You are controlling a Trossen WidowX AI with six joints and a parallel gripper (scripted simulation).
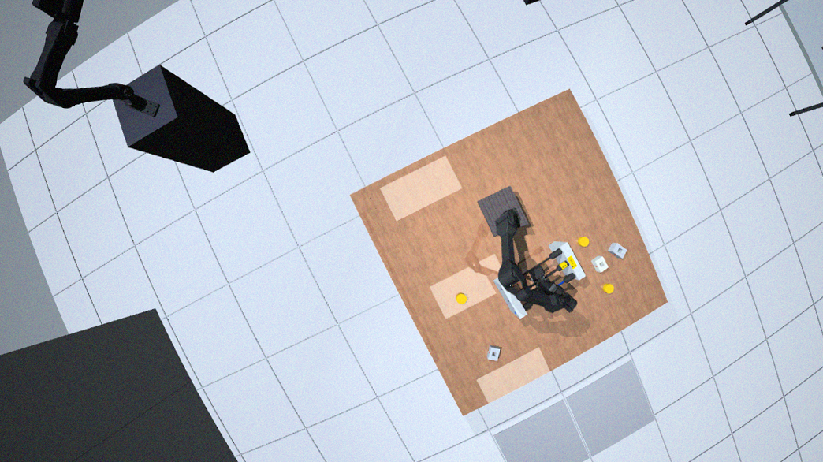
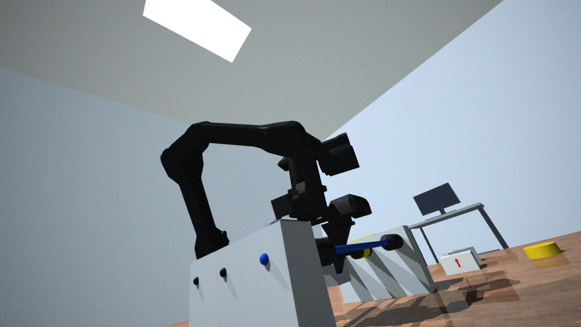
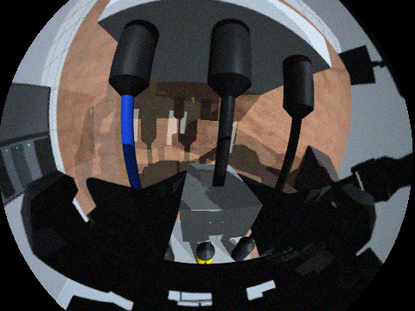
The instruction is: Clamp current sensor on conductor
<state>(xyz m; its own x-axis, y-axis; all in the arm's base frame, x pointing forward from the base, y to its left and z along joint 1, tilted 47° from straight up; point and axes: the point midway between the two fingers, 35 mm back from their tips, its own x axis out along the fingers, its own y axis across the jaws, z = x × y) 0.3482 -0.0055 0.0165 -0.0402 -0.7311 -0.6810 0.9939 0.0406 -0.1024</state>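
Note:
My gripper [image 1: 542, 276] [image 3: 211, 176] is shut on the grey current sensor [image 3: 218, 222], between the two terminal blocks [image 1: 581, 273] [image 1: 510, 302] [image 2: 239, 296]. The middle black conductor [image 3: 224, 121] runs into the top of the sensor in the wrist view. A yellow label [image 1: 571, 262] sits on the far block, and a yellow band [image 2: 367, 252] marks the gland there on the middle conductor. A blue conductor [image 2: 361, 246] [image 3: 127, 117] and another black conductor [image 3: 294, 134] run on either side. The sensor's arrow and latch are hidden, so I cannot tell whether it is latched.
White boxes [image 1: 617, 250] [image 1: 600, 263] [image 1: 493, 353] stand on the table; one box [image 2: 449, 265] shows a red arrow. Yellow discs [image 1: 583, 241] [image 1: 608, 288] [image 1: 460, 299] lie near the blocks and on a pale patch. Another black arm [image 1: 53, 57] is far left.

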